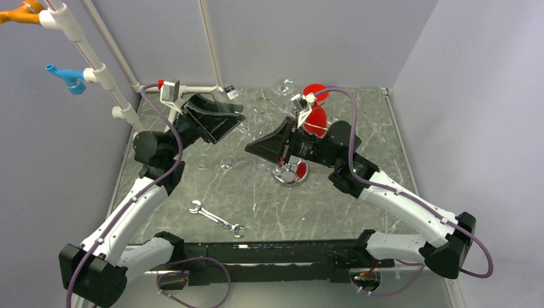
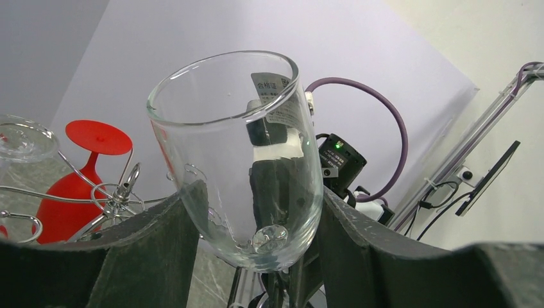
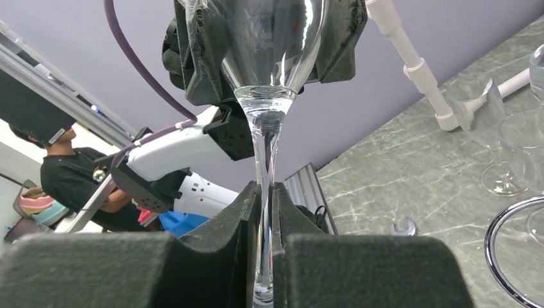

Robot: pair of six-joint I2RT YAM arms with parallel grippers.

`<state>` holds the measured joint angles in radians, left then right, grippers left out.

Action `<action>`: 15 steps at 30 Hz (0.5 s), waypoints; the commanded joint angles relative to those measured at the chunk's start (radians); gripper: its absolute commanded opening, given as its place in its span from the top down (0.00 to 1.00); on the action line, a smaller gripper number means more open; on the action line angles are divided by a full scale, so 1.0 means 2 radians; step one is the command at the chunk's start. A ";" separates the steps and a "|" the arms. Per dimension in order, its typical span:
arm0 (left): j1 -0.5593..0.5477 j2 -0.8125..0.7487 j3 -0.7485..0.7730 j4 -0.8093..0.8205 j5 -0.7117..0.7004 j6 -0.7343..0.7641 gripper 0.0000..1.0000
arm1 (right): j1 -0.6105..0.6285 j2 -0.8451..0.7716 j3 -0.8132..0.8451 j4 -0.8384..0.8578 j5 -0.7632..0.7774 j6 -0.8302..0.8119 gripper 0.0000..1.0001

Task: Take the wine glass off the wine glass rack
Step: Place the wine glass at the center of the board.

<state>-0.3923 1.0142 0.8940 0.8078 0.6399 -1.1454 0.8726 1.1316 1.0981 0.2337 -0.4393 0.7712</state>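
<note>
Wine glass (image 2: pixel 237 160): aloft, ten o'clock of the wine glass rack (image 1: pixel 296 178).
Right fingers (image 3: pixel 224 256): pinching its stem.
Left fingers (image 2: pixel 154 256): astride the bowl, contact unclear.
Risk: opposed pulls could snap the stem.

A lab: grey partition walls (image 1: pixel 308 38), PVC pipe frame (image 1: pixel 96 64).

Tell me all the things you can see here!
wine glass: one, clear, between both grippers
wine glass rack: one, chrome, mid-table
red glass: one, red, on the rack
other clear glasses: at least three, clear, on table, by rack
wrench: one, silver, near table front
pipes: several, white, left side
table: one, grey marble, underneath
person: one, black shirt, background
left gripper: one, black, around the bowl
right gripper: one, black, shut on stem
</note>
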 commanded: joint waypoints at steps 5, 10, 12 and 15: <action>-0.005 0.002 0.010 0.026 0.019 0.001 1.00 | 0.003 -0.007 0.008 0.029 0.005 -0.022 1.00; -0.005 -0.008 0.017 -0.007 0.028 0.025 1.00 | 0.003 -0.012 0.014 0.012 0.012 -0.035 0.91; -0.005 -0.012 0.019 -0.015 0.032 0.034 1.00 | 0.003 -0.012 0.019 0.005 0.011 -0.040 0.79; -0.005 -0.016 0.025 -0.028 0.040 0.046 1.00 | 0.003 -0.011 0.023 -0.002 0.009 -0.043 0.67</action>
<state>-0.3958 1.0134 0.8944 0.7586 0.6781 -1.1007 0.8742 1.1313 1.0988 0.2024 -0.4290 0.7177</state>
